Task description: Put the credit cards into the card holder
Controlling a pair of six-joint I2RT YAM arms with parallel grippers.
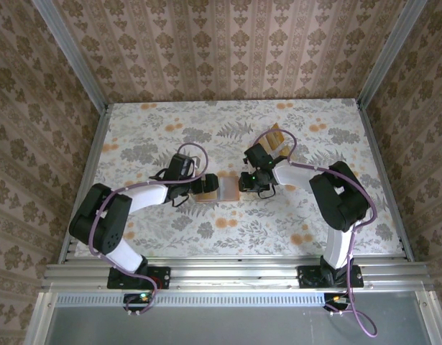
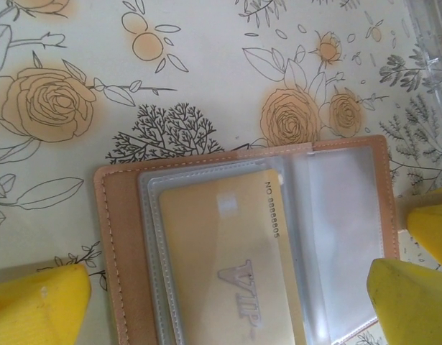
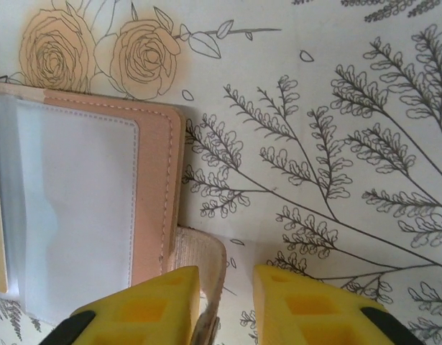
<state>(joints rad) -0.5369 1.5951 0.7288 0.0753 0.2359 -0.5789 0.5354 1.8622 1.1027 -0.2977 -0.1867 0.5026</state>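
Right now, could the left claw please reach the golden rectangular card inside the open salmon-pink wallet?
Probably yes: the open left claw hangs above the golden card, though a clear sleeve covers it.

We see two arms built the same way: the left arm (image 1: 145, 195) and the right arm (image 1: 296, 175) each have white links between bulky black joint housings, and each stands on a black base (image 1: 138, 277). A thin purple cable (image 1: 195, 149) runs in loops along each arm. The left gripper (image 2: 228, 280) and the right gripper (image 3: 226, 277) have bright yellow plastic fingers, finely ribbed, with square hollows; it seems a small green light (image 1: 258, 175) glows at the right wrist
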